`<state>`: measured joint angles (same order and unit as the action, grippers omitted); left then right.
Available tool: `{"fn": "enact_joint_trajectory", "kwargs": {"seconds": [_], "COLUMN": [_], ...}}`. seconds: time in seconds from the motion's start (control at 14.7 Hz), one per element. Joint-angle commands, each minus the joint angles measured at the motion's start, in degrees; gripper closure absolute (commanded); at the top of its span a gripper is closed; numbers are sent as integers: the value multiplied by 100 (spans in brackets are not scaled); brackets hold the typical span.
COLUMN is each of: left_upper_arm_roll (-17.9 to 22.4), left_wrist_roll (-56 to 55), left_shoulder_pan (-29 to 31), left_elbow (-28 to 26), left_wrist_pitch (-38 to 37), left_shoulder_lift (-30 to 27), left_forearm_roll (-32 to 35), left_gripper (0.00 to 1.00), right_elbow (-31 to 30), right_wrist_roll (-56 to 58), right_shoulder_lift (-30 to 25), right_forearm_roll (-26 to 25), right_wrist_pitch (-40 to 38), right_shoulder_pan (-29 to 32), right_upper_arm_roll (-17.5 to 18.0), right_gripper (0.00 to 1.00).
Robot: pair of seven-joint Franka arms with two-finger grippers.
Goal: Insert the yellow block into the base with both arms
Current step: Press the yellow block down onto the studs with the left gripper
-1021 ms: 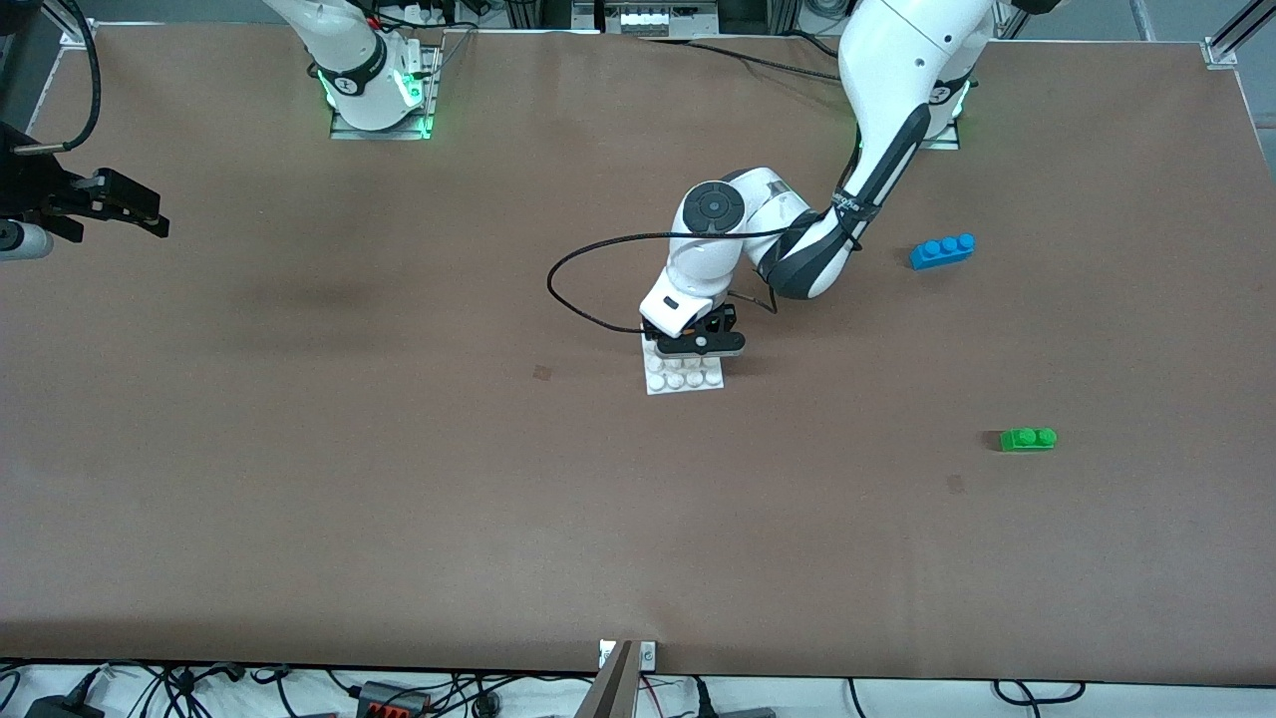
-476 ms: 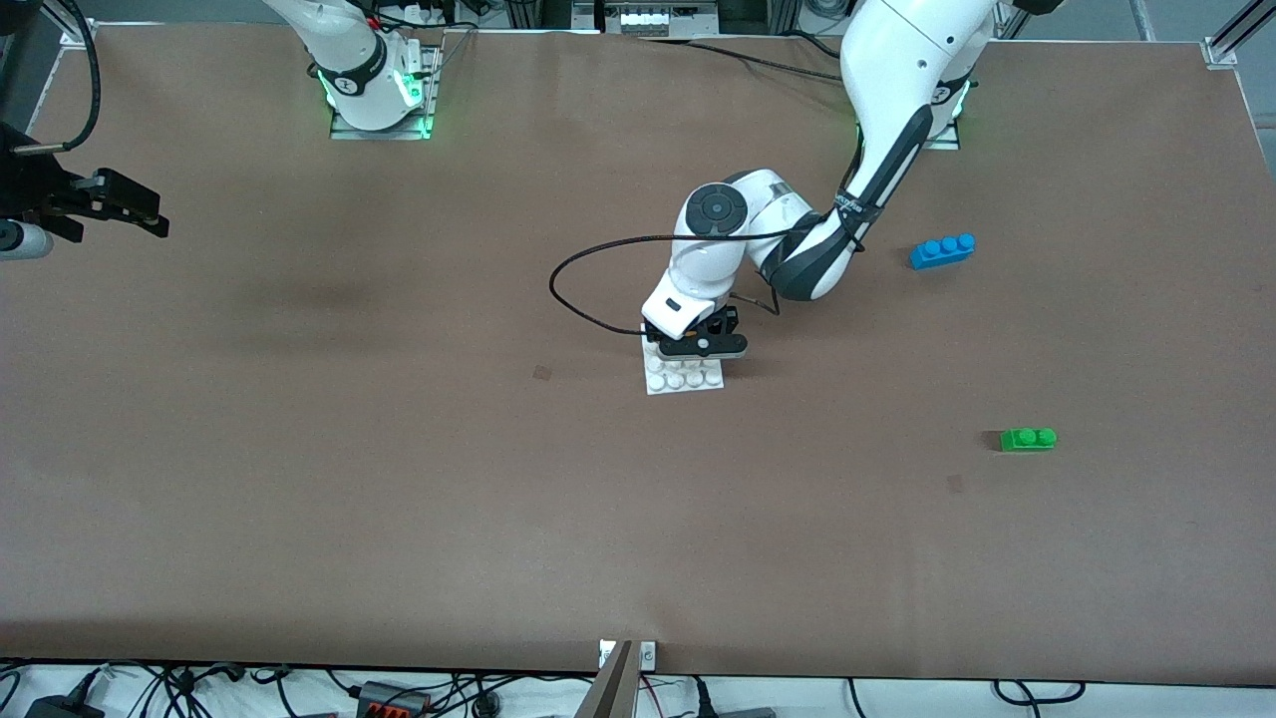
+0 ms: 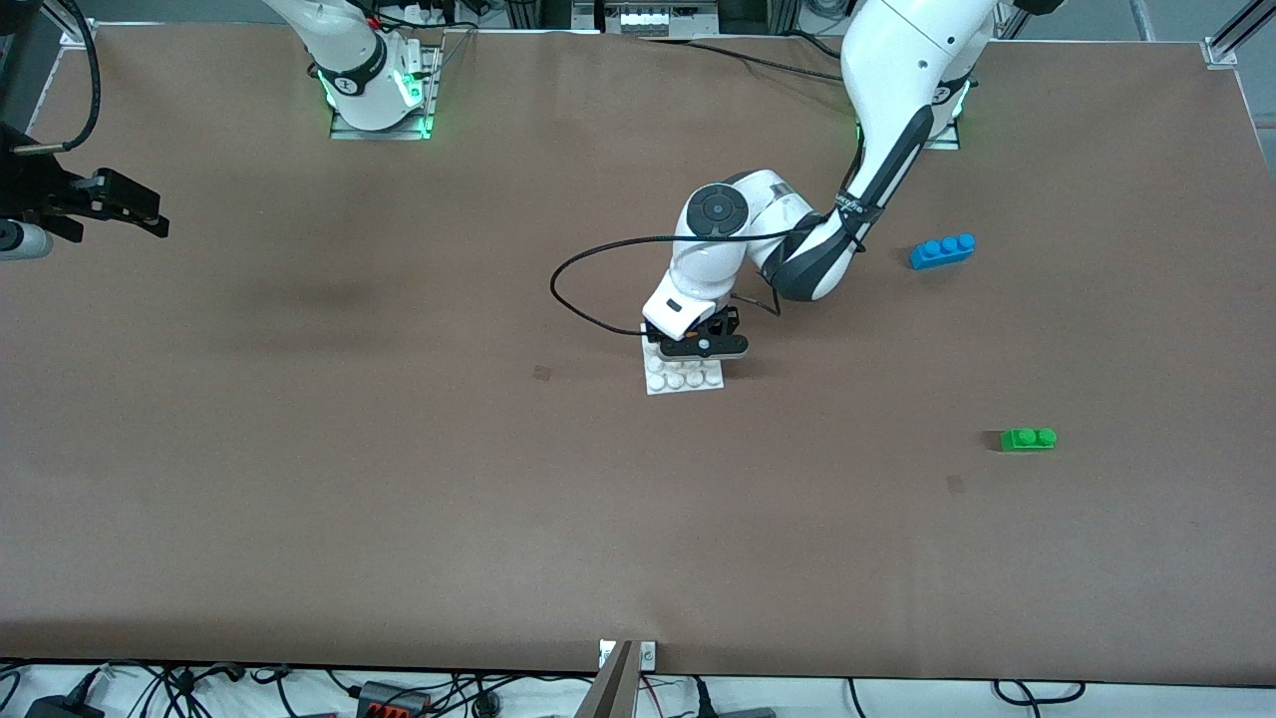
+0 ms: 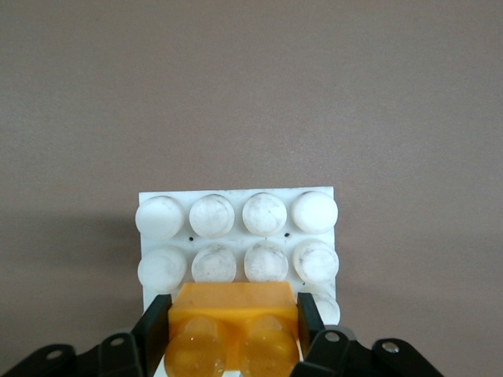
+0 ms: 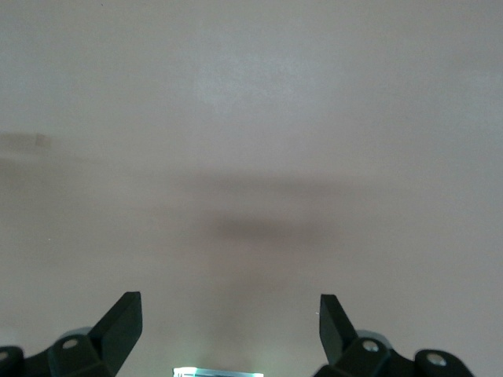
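Two black fingers [image 4: 157, 322] pinch the yellow block [image 4: 234, 308] by its short ends, one pad flat against each side, so its two rounded, slightly translucent studs face up. The left gripper [image 3: 704, 345] holds it low over the base [image 3: 684, 378], at the edge of the plate farther from the front camera. From the wrist camera the brick seems to sit over the rows closest to the fingers, though I cannot tell if it is already pressed home or just resting on the studs. Gripping the ends seems sensible: it leaves the underside free to meet the studs and keeps the pads off the neighbouring ones.

That base is a flat white square of hard plastic, its round studs a bit scuffed and greyish on top, lying on the matte brown table [image 3: 399, 479]. The two rows nearer the front camera are bare.

Out from there, a blue three-stud brick [image 3: 942, 250] lies toward the left arm's end, and a green two-stud brick [image 3: 1028, 439] nearer the front camera, both well apart from the work.

The right gripper [image 5: 229, 326] waits at its own end of the table, fingers spread wide, holding nothing, with only bare table under it.
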<state>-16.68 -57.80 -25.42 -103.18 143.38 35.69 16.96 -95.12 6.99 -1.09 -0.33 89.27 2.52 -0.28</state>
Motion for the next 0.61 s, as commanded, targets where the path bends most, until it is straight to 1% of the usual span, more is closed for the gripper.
{"fn": "enact_joint_trajectory", "kwargs": {"seconds": [0.0,0.54], "left_upper_arm_roll": [-11,-2], "left_wrist_roll": [182,94], "left_shoulder_pan": [46,46], "left_elbow": [-80,-124], "left_wrist_pitch": [58,23], "left_shoulder_lift": [8,0], "left_forearm_roll": [-106,-106], "left_gripper": [39,39], "right_elbow": [116,116], "right_wrist_roll": [-67,-67], "right_shoulder_lift": [13,13], "right_forearm_roll": [-11,-11], "right_wrist_pitch": [-121,-121], "right_shoulder_pan": [3,3], "right_upper_arm_roll": [-7,-7], "right_gripper": [0,0]}}
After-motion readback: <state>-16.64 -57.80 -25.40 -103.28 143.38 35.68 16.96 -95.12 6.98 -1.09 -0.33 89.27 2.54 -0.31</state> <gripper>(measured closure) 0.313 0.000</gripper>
